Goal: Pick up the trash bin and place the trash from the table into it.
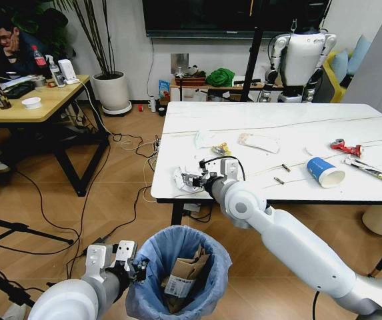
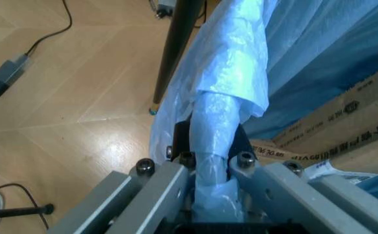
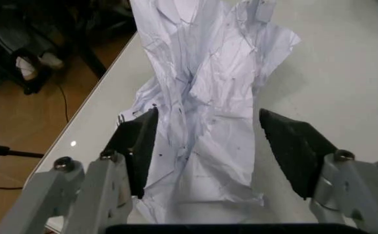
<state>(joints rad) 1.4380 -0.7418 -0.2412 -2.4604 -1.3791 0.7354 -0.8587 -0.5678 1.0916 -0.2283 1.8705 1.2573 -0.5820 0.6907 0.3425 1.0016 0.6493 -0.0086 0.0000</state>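
While the left hand (image 2: 212, 170) pinches the trash bin (image 1: 177, 270) rim at 9 o'clock, right hand (image 3: 208, 146) straddles a crumpled tissue (image 3: 202, 97), about half open, tabletop (image 3: 345, 73) underneath half hidden.

The white marble-look desk (image 1: 291, 127) carries crumpled white paper (image 1: 181, 180) at its near-left corner, a blue-and-white paper cup (image 1: 325, 172) on its side, a red wrapper (image 1: 345, 147), a long packet (image 1: 374, 171) and possibly a mask (image 1: 259, 141).
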